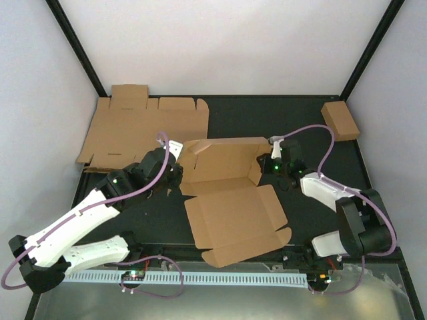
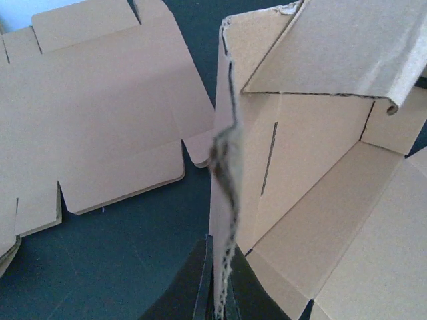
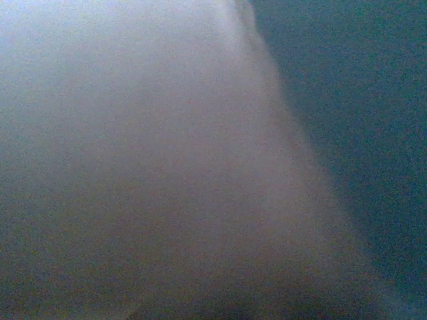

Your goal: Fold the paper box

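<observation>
Light, stiff yet crease-prone, the brown corrugated cardboard box (image 1: 230, 203) suits edge grips: left fingers (image 2: 190, 293) pinch its side wall (image 2: 230, 153); I cannot tell whether the right fingers (image 1: 275, 160) are spread or closed.

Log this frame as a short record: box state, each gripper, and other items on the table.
box: paper box half formed, back and left walls raised, large panel lying flat toward the arms
left: left gripper closed on the edge of the box's left wall
right: right gripper at the box's right side; its wrist view is a blur, so the grip cannot be told
other items: flat cardboard blank far left; small closed box far right
surface: dark table
</observation>
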